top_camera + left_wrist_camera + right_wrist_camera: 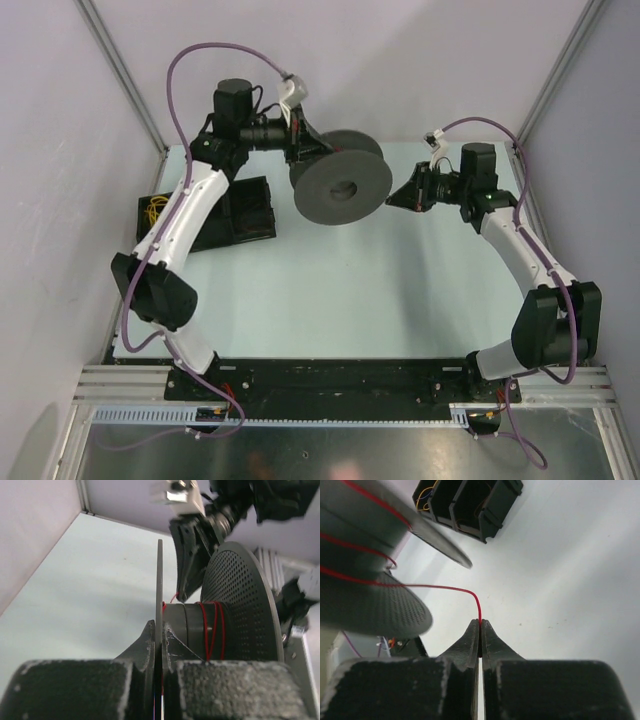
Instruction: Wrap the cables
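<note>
Thin red cable (445,587) (a few turns) wraps the spool (315,185) hub; one strand curves away.

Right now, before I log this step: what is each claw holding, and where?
Left claw grips the spool by a flange rim; right claw pinches the red cable just off the spool.

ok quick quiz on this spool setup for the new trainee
1. True or false: the right jaws are shut on the red wire.
2. What do the left jaws clamp? A the spool's flange; B the red wire; C nothing.
3. Fill in: several turns of red wire lie round the spool's ____.

Key: 1 true; 2 A; 3 core.
</note>
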Controlling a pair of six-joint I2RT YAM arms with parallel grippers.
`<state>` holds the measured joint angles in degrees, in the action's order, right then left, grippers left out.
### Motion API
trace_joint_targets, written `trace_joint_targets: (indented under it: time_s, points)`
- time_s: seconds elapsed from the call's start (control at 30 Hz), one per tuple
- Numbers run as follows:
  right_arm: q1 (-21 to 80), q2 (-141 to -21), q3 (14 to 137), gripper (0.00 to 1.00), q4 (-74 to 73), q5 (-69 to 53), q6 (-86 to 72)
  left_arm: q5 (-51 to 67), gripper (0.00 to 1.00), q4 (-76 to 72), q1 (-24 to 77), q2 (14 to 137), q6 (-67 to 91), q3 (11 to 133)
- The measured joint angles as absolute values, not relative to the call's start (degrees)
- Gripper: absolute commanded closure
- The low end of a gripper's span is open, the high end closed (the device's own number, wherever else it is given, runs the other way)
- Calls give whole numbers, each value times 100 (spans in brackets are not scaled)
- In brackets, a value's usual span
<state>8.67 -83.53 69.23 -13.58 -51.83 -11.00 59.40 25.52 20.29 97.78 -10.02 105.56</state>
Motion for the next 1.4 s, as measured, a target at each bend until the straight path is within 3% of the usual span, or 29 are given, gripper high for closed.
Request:
trace_joint_targets:
  time_s: [0.33,0.6,0.93,1.4]
  points:
    - [978,-7920,6158,100,80,-4851,-921,4318,100,1433,1658,10038,2926,10761]
    - [2097,-7347,5924,100,1155,-3802,-231,2812,100,1594,1793,10053,5201,10471]
    - [3645,-7275,5586,100,2394,-1415,1422,2233,100,2276,2086,10200,6213,10466]
    - [4329,-8007,5505,100,3778,327,3649,1984,100,2255,2239,10200,6652,10151]
